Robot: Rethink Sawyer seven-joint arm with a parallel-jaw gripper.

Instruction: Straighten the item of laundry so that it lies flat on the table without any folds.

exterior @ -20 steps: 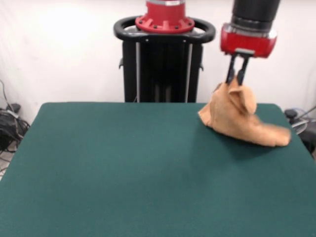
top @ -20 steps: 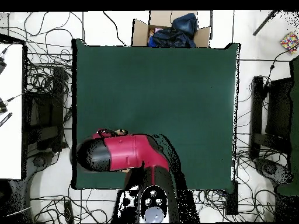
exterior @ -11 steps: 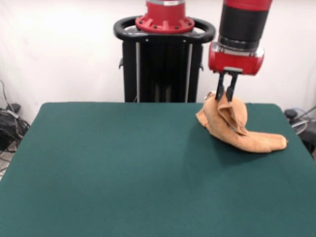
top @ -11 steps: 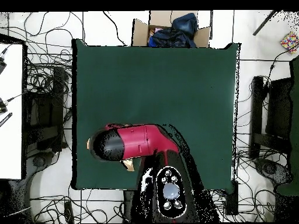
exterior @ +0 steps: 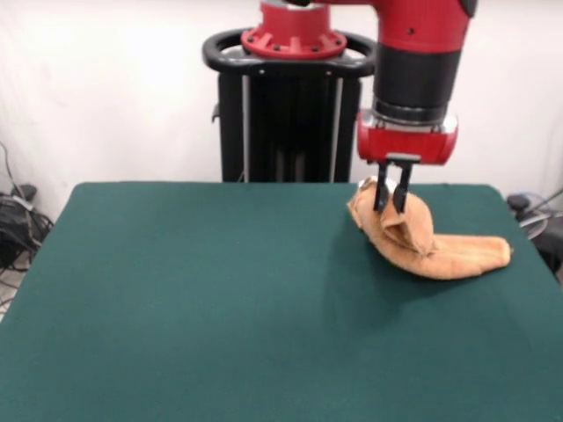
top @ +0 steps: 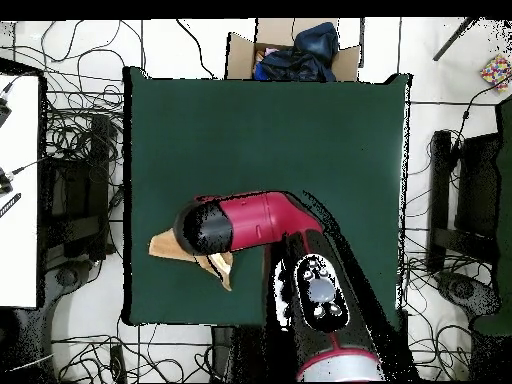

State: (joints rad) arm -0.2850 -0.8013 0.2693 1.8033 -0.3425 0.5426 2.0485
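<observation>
Orange-tan terry-cloth hand towel [exterior: 422, 242] lay bunched on the dark green felt table [exterior: 220, 299].
We saw the black gripper [exterior: 391, 207] pinching its raised fold.

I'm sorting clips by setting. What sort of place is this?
Probably a robotics lab: a bare green table, loose cables across the floor, and a red arm whose gripper pinches a crumpled towel.

Orange-tan towel [exterior: 427, 242], bunched in folds, one end raised, lying near the green table's [exterior: 220, 299] corner
</observation>
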